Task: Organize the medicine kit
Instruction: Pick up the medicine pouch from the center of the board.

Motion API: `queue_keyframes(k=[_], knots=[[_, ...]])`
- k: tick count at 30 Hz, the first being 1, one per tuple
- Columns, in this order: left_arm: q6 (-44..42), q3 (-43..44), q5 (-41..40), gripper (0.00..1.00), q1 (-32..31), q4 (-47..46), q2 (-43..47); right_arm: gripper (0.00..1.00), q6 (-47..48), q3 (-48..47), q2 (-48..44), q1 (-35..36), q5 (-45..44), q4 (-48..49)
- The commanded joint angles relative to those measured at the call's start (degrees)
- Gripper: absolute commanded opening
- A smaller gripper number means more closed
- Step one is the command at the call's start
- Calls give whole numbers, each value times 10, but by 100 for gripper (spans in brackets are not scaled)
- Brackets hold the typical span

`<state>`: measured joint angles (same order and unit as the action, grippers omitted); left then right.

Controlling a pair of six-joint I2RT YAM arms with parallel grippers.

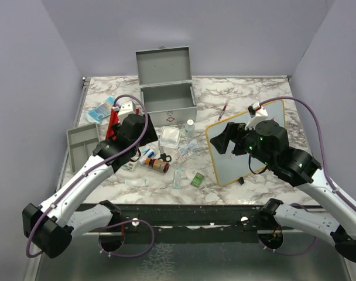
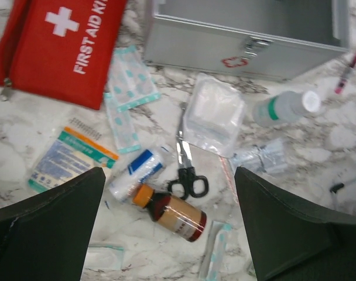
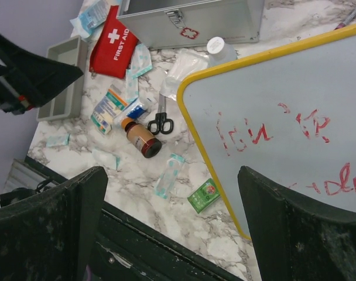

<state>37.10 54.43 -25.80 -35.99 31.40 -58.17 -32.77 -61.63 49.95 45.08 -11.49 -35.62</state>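
We're moving the left gripper wide open, holding nothing, right above the scissors and brown bottle, prob. lining up a first pick. The medicine kit is sitting at the back centre of the table w/ its lid standing up, so the inside is ready for loading. The right gripper is also hanging wide & empty, by the whiteboard's left edge, apparently out of the left's way.

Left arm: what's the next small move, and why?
Probably lower the left end effector straight down onto the brown bottle. It is open and holds nothing, the bottle lies on its side below the gap between its fingers, and the medicine kit stands with its lid up, ready to be filled.
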Motion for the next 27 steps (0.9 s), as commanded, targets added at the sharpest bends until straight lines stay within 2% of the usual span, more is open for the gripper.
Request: queue_keyframes(k=[1,6,10,12,16,21,24,27], knots=[[43,19,-26,92,100,37,-31,100,24,15,-17,3,45,37],[34,29,33,84,235,-3,-61,100,31,23,-24,3,87,50],[-32,56,16,84,289,-32,-124,100,34,29,-28,3,110,59],[-59,64,25,80,319,-50,-164,100,38,27,-28,3,130,59],[-104,91,92,77,379,-65,-253,100,45,28,-34,3,141,60],[-170,139,156,69,399,-65,-355,100,55,35,-42,3,136,61],[-192,156,156,59,399,-65,-396,100,64,36,-43,3,134,59],[-217,174,161,53,399,-61,-432,100,73,34,-42,4,135,59]])
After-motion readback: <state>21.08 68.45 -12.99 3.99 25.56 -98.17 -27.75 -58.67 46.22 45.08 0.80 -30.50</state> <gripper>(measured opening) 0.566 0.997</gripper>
